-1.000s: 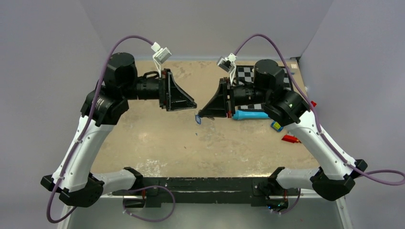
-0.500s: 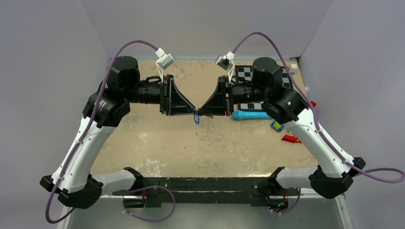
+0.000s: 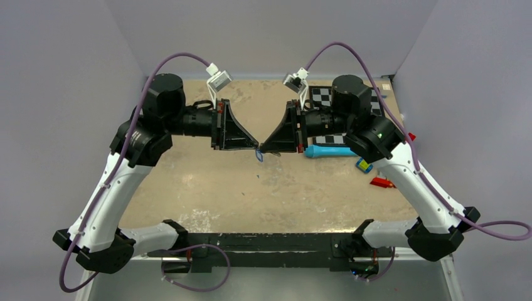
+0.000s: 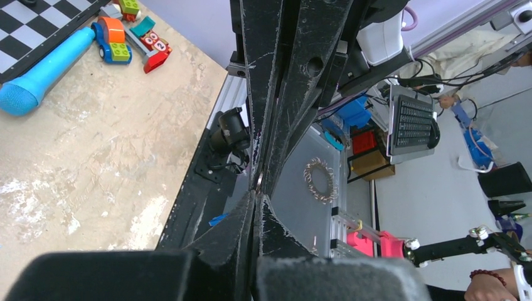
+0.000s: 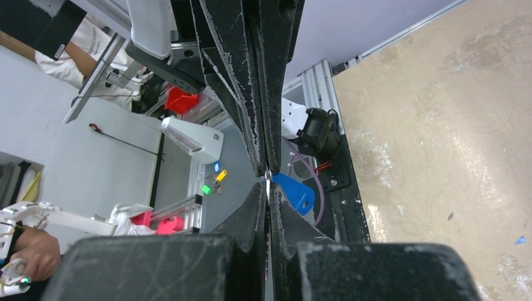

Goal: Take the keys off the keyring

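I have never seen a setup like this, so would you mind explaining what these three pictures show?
Two robot arms are bolted to a table. One picture looks down from above; the other two come from cameras on each wrist, so the dark wedges there are fingers. On the table lie a light-blue tube, a checkerboard and small toy blocks. The right gripper pinches the keys, whose blue tag hangs at its tips. The left gripper, also shut, meets it tip to tip; whether it grips the metal is too small to tell.
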